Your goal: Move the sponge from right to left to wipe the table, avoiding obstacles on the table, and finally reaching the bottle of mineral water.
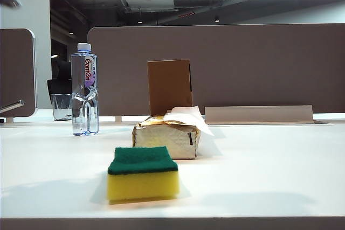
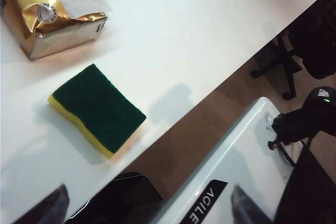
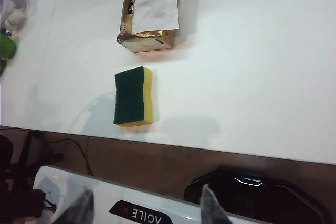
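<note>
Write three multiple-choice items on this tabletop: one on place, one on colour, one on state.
1. The yellow foam sponge with green scouring top lies:
A. in front of the gold-topped tissue pack
B. behind the brown cardboard box
C. against the clear plastic water bottle

2. The bottle's cap is:
A. red
B. white
C. green

3. The left gripper and right gripper are:
A. both holding the sponge
B. one holding it
C. both open, off the sponge

Answers: 1 A, the sponge sits nearest the white table's front edge; 2 B, white above the label; 3 C, the fingertips stand apart and empty.
</note>
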`<control>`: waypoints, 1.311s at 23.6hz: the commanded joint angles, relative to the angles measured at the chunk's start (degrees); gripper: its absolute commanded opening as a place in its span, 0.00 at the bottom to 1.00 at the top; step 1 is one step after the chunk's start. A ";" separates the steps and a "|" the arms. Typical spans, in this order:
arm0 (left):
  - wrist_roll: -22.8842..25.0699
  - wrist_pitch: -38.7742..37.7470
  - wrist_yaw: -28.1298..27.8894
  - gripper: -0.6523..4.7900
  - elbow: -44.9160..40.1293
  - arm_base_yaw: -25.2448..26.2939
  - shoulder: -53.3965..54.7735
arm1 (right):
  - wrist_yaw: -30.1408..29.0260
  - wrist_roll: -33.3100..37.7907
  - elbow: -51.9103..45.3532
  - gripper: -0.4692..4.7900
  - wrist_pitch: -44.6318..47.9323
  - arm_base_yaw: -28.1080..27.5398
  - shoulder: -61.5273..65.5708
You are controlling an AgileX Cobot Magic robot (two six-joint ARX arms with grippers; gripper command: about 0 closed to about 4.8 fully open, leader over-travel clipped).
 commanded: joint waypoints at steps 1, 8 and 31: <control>0.07 4.96 0.04 0.86 -2.29 -0.46 3.80 | -1.81 0.02 0.24 0.58 -0.33 0.02 -0.13; 0.28 10.97 0.04 0.86 -2.60 -1.18 20.09 | -3.10 0.04 0.24 0.58 -0.96 0.02 -0.35; -7.93 28.37 -7.23 0.98 -2.60 -11.80 41.31 | -3.10 0.24 0.26 0.58 -0.98 0.00 -0.39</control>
